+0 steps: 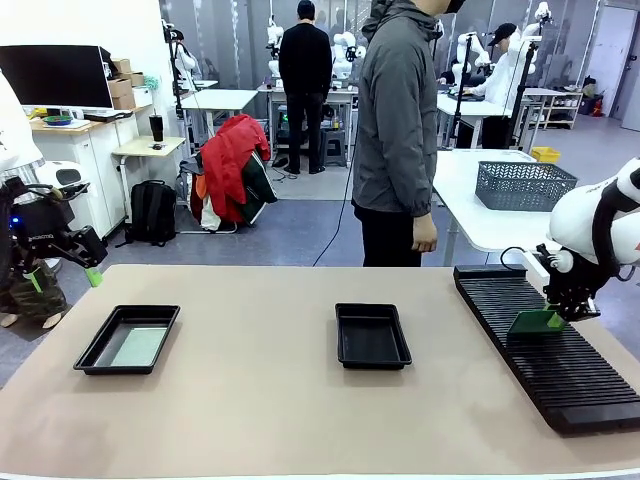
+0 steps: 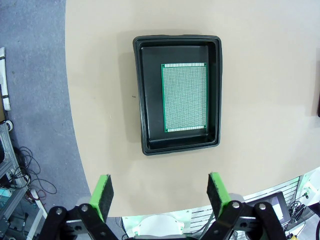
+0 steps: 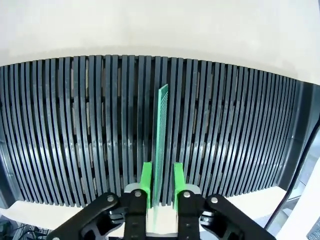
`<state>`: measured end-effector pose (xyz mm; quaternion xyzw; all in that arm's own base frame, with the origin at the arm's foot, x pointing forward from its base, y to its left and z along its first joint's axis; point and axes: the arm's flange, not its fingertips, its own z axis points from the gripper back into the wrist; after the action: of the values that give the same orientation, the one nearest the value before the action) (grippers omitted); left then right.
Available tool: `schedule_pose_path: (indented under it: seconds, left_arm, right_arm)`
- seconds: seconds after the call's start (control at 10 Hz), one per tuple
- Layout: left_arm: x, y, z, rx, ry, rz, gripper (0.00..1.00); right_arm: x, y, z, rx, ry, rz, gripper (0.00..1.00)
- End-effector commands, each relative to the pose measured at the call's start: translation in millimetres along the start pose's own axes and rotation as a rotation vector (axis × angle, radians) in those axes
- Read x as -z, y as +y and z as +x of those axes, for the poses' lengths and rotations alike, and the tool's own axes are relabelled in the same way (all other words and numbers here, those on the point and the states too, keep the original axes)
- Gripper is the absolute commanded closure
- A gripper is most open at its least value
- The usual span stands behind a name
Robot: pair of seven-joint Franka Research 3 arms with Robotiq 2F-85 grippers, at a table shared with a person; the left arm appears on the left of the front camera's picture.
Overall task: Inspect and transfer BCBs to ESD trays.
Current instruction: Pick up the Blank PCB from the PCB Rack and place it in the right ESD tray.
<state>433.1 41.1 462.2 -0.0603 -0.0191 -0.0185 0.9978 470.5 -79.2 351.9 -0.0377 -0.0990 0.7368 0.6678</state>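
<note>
Right hand [image 3: 161,184] has its pads closing on a BCB [image 3: 163,120] standing on edge in the slotted rack [image 3: 75,125] at the counter's [image 1: 250,400] right. Left hand [image 2: 159,192] hangs wide open and empty over the left ESD tray [image 2: 141,100], with a second BCB [image 2: 184,97] lying flat inside. My worry: it's only an edge grip, so a crooked lift could jam the board in its slot or drop it.

Black ESD tray [image 2: 140,100], and in it a green BCB [image 2: 184,97] gridded with pale dots; tan table [image 2: 100,75] around the tray, black ribbed rack [image 1: 560,370] far right of it.
</note>
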Motion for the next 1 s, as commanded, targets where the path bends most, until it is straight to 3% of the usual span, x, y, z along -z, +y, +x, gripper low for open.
schedule_pose_path:
  seconds: [0.0,0.1,0.2,0.3,0.4,0.9]
  left_arm:
    - [1.3,0.0,-0.4,-0.003,-0.009,0.001,0.00]
    - [1.3,0.0,-0.4,-0.003,-0.009,0.001,0.00]
    - [1.3,0.0,-0.4,-0.003,-0.009,0.001,0.00]
    - [1.3,0.0,-0.4,-0.003,-0.009,0.001,0.00]
    - [1.3,0.0,-0.4,-0.003,-0.009,0.001,0.00]
    - [1.3,0.0,-0.4,-0.003,-0.009,0.001,0.00]
  right_arm:
    - [2.9,1.2,-3.5,-0.004,-0.021,0.007,0.89]
    - [1.9,2.5,-3.8,-0.004,-0.021,0.007,0.85]
    - [1.2,3.4,-3.6,-0.004,-0.022,0.006,0.97]
    - [0.8,3.9,-3.4,-0.003,-0.022,0.005,0.93]
    - [0.2,4.2,-3.2,-0.004,-0.024,0.003,1.00]
    - [-5.7,2.7,-3.7,0.002,-0.038,0.011,1.00]
